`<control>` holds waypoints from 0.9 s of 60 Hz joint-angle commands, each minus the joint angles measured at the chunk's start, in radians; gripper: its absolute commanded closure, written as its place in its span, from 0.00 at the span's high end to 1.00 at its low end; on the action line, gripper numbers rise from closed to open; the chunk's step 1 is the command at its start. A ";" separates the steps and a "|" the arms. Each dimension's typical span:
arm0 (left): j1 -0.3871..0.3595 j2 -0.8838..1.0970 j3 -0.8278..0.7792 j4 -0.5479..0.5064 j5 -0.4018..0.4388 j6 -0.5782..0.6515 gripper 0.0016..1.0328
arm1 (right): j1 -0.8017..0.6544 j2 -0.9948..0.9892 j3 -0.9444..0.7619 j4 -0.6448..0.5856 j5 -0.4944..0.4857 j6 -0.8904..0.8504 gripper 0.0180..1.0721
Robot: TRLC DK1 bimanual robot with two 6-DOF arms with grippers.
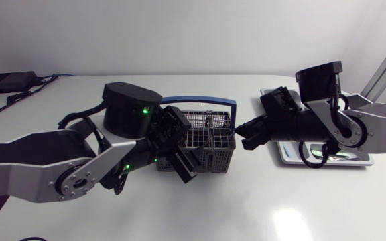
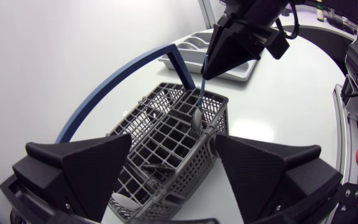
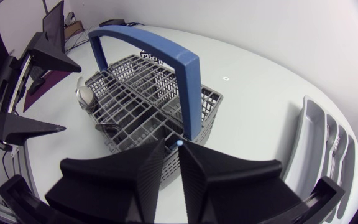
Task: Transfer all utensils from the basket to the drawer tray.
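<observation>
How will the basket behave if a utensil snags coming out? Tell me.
The basket looks like light open mesh, so the held utensil snagging would probably drag or lift it. Its tall handle may make it tip easily.

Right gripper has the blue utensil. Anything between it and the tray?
Nothing visible on the table between basket and tray. The utensil stands in the basket beside its blue handle; probably lift it clear first.

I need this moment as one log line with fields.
right claw: shut on blue utensil standing in basket | left claw: open, at basket end
</observation>
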 commanded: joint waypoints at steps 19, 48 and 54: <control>-0.035 0.120 0.043 0.098 -0.065 0.053 0.91 | 0.013 0.009 -0.024 0.031 0.010 0.006 0.06; -0.040 0.164 0.035 0.145 -0.092 0.064 0.91 | -0.014 -0.239 0.007 -0.115 -0.003 0.005 0.06; -0.052 0.175 0.037 0.156 -0.111 0.072 0.90 | -0.017 -0.310 0.021 -0.169 -0.006 0.005 0.06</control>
